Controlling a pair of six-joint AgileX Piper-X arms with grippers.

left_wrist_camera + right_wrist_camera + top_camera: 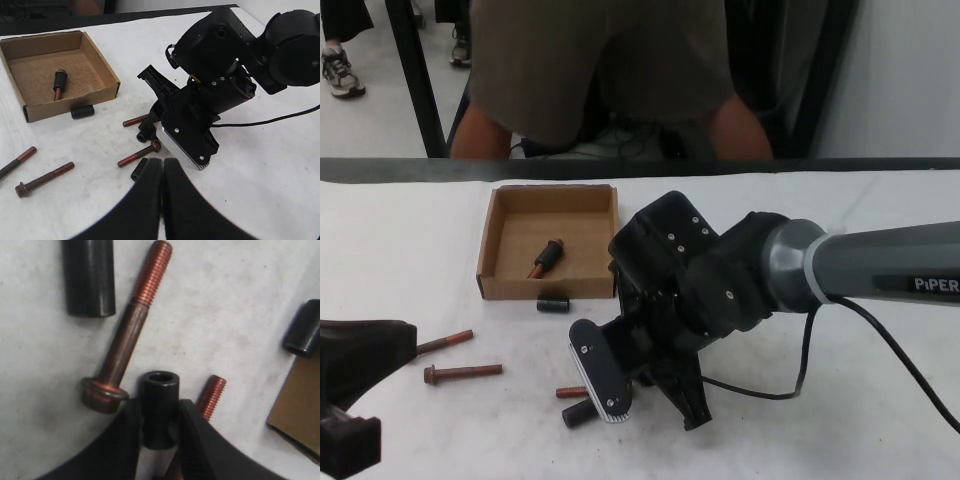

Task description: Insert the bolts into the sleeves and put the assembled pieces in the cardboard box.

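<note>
Two black fingers (125,445) of the right claw (160,407) are closed narrowly on a short black cylindrical metal sleeve (159,387), held low at the bench with its open bore pointing away from the claw. Just beside this claw on one side lies a long copper-coloured flanged bolt (125,340), its head almost touching the held sleeve, and past that bolt lies a second loose black sleeve (89,277). On the claw's other side, the threaded end of a half-hidden copper bolt (211,395) pokes out from behind a finger. White lettering (932,285) is printed on the grey tube of the right arm, well behind the claw. Farther out from the right claw stands a shallow brown cardboard box (548,288) with an open top. It holds one assembled piece (548,256), a black sleeve with a copper bolt through it, lying on the box floor. A third loose black sleeve (553,303) lies outside, just beside the box wall that faces the right claw. The left claw (162,166) is well apart from the right one, its fingers pressed together on nothing. Near it lie a first spare bolt (445,342) and a second spare bolt (463,373) with a flanged head. Everything rests on a white bench cover (880,420), across which a thin black cable (790,390) trails from the right arm. A black strip (840,165) edges the bench's far side, with pale floor beyond.
</note>
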